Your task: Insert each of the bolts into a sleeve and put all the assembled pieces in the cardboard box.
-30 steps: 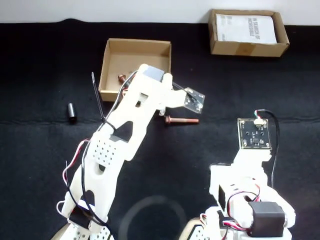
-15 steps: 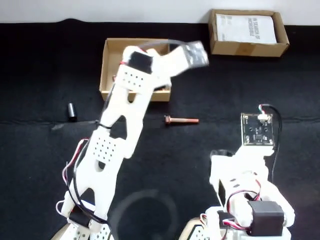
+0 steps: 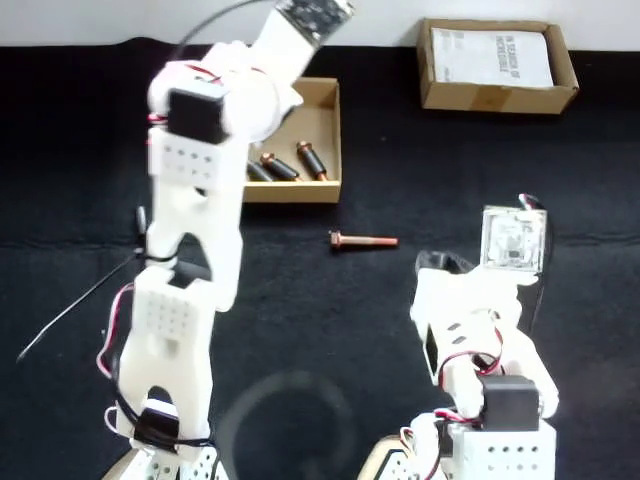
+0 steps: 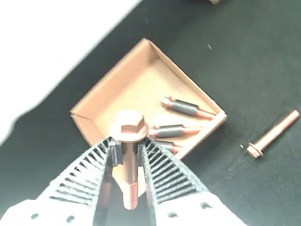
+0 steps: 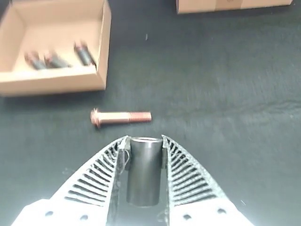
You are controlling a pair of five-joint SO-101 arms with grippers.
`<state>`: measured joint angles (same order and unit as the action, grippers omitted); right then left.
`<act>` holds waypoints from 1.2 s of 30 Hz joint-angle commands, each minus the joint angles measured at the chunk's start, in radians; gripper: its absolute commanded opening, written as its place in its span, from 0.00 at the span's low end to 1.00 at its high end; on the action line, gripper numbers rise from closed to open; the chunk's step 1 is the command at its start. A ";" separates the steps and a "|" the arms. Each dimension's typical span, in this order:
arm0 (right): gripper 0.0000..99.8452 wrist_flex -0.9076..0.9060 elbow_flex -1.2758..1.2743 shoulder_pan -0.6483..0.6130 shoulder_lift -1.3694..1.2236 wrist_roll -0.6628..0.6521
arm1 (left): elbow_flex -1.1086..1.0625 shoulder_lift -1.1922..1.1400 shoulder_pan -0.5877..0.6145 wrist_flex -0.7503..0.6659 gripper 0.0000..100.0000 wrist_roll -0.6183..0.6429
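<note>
Loose bolt (image 3: 363, 240), copper and flange-headed, is lying on the black table (image 3: 450, 170), near-right of the cardboard box (image 3: 290, 191). Through the left wrist, our left gripper (image 4: 128, 143) is pinching a hex-headed bolt (image 4: 128, 128). Through the right, our right gripper (image 5: 145, 141) is clamping a dark sleeve (image 5: 144, 174).

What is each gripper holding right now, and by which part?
The left gripper clamps a copper bolt by its shank, just below the head. The right gripper grips a dark sleeve across its sides.

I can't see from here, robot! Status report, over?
Left gripper shut on bolt. Right gripper shut on sleeve. Three assembled pieces in cardboard box. Second bolt loose on table.
</note>
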<state>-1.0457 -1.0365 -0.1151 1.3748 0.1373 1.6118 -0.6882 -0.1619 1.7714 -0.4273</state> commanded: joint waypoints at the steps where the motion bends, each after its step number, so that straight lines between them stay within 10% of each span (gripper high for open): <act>1: 0.01 0.177 -0.048 -0.008 0.005 0.066 | 0.050 0.150 0.068 0.003 0.01 0.003; 7: 0.01 0.298 -0.071 -0.090 0.004 0.124 | 0.050 0.277 0.203 0.000 0.01 0.034; 19: 0.01 0.515 -0.071 -0.222 0.002 0.118 | 0.041 0.360 0.481 0.005 0.01 0.589; 36: 0.01 1.106 -0.369 -0.223 -0.001 0.114 | -1.144 0.946 0.162 -0.026 0.01 0.726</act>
<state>-0.0115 -1.3786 -0.3330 1.3732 0.2509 0.5930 0.1788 0.0529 1.7699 0.2662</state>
